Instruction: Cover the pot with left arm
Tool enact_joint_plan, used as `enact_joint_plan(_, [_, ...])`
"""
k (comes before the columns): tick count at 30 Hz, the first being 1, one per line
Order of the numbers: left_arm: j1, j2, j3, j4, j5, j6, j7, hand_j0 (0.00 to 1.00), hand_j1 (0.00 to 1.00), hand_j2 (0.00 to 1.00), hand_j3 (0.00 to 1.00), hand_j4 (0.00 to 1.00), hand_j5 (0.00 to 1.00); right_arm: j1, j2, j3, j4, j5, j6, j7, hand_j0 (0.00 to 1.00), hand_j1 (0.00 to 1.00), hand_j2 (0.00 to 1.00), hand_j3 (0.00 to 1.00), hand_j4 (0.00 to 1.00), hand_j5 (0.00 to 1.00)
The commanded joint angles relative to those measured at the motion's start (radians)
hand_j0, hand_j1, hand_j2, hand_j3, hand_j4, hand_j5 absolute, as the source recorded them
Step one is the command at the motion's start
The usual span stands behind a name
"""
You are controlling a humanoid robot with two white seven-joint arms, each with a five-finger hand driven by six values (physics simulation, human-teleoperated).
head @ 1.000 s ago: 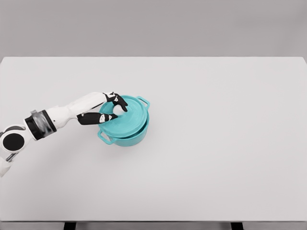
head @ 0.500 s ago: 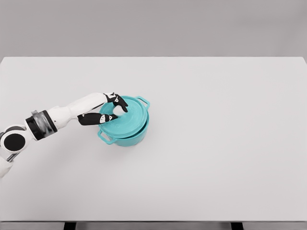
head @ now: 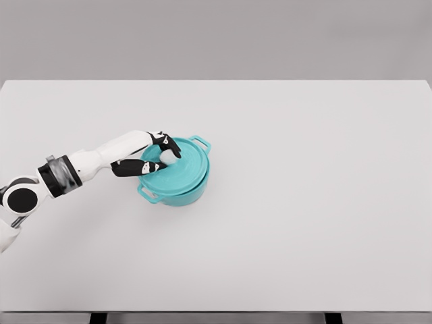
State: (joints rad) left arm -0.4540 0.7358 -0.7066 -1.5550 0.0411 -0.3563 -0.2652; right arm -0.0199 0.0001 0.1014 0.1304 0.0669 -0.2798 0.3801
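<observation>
On the white table (head: pixel 304 223), left of the middle, sits a teal pot (head: pixel 177 190) with its teal lid (head: pixel 182 169) on top. The left hand (head: pixel 154 155) reaches in from the left, its dark fingers (head: pixel 169 143) curled around the lid's white knob (head: pixel 166 156), gripping it near the lid's centre.

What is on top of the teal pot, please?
A teal lid lies on the pot. The left hand is closed around its pale knob. The lid hides the inside of the pot, so any contents cannot be seen.
</observation>
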Motion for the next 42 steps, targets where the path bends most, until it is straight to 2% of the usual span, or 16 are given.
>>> enact_joint_plan(1, [0.0, 0.001, 0.001, 0.0, 0.005, 0.0, 0.001, 0.56, 0.56, 0.56, 0.56, 0.56, 0.56, 0.0, 0.0, 0.0, 0.0, 0.001, -0.001, 0.0, 1.0, 1.0, 1.0, 1.0, 1.0, 1.0])
enact_joint_plan(3, [0.0, 0.001, 0.001, 0.0, 0.005, 0.0, 0.001, 0.69, 0.69, 0.69, 0.69, 0.69, 0.69, 0.002, 0.0, 0.0, 0.0, 0.001, 0.001, 0.0, 1.0, 1.0, 1.0, 1.0, 1.0, 1.0])
enact_joint_plan(4, [0.001, 0.001, 0.001, 0.0, 0.005, 0.0, 0.001, 0.71, 0.71, 0.71, 0.71, 0.71, 0.71, 0.002, 0.0, 0.0, 0.0, 0.001, 0.001, 0.0, 1.0, 1.0, 1.0, 1.0, 1.0, 1.0])
enact_joint_plan(13, [0.002, -0.019, 0.003, 0.004, -0.021, -0.009, 0.003, 0.71, 0.71, 0.71, 0.71, 0.71, 0.71, 0.002, 0.0, 0.0, 0.0, 0.001, -0.001, 0.0, 1.0, 1.0, 1.0, 1.0, 1.0, 1.0])
enact_joint_plan(16, [0.002, -0.019, 0.003, 0.004, -0.023, -0.009, 0.003, 0.77, 0.77, 0.77, 0.77, 0.77, 0.77, 0.0, 0.0, 0.0, 0.0, 0.001, -0.001, 0.0, 1.0, 1.0, 1.0, 1.0, 1.0, 1.0])
enact_joint_plan(20, [0.003, -0.016, 0.006, 0.003, -0.02, -0.009, 0.003, 0.79, 0.79, 0.79, 0.79, 0.79, 0.79, 0.0, 0.0, 0.0, 0.0, 0.001, 0.001, 0.0, 1.0, 1.0, 1.0, 1.0, 1.0, 1.0])
enact_joint_plan(35, [0.005, -0.003, 0.012, -0.02, 0.055, -0.01, -0.002, 0.8, 0.8, 0.8, 0.8, 0.8, 0.8, 0.002, 0.0, 0.0, 0.0, 0.001, -0.001, 0.0, 1.0, 1.0, 1.0, 1.0, 1.0, 1.0])
enact_joint_plan(42, [0.008, 0.129, 0.016, -0.083, 0.144, -0.012, -0.002, 0.86, 0.86, 0.86, 0.86, 0.86, 0.86, 0.002, 0.0, 0.0, 0.0, 0.001, -0.001, 0.0, 1.0, 1.0, 1.0, 1.0, 1.0, 1.0])
